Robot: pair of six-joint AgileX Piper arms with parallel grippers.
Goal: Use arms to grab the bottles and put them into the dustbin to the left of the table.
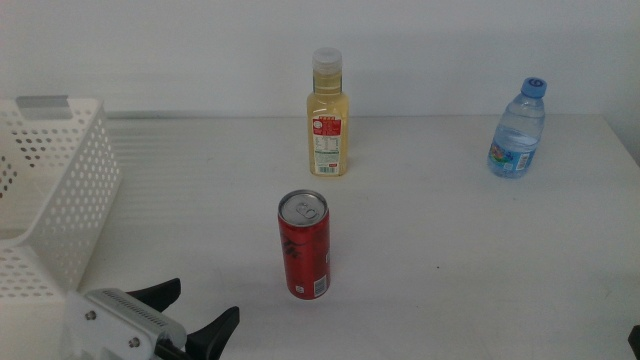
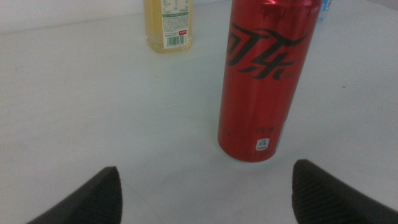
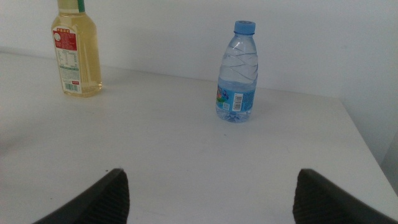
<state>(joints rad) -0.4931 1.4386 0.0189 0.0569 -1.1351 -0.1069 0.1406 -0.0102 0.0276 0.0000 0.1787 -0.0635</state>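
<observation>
A red soda can (image 1: 303,245) stands upright in the middle of the white table (image 1: 480,260). My left gripper (image 1: 195,312) is open just in front of it, low at the near left; in the left wrist view the can (image 2: 264,81) stands a short way beyond the spread jaws of that gripper (image 2: 208,193), touching neither. Farther back are the yellow-liquid bottle (image 1: 327,120) and, at the far right, the blue-capped water bottle (image 1: 518,130). The right gripper (image 3: 211,199) waits open and empty at the near right, with the water bottle (image 3: 237,74) well ahead of it.
The white perforated dustbin (image 1: 60,200) stands at the table's left side, close to my left arm. A white wall runs behind the table. The yellow bottle (image 3: 76,53) also shows in the right wrist view, and its label (image 2: 168,25) in the left wrist view.
</observation>
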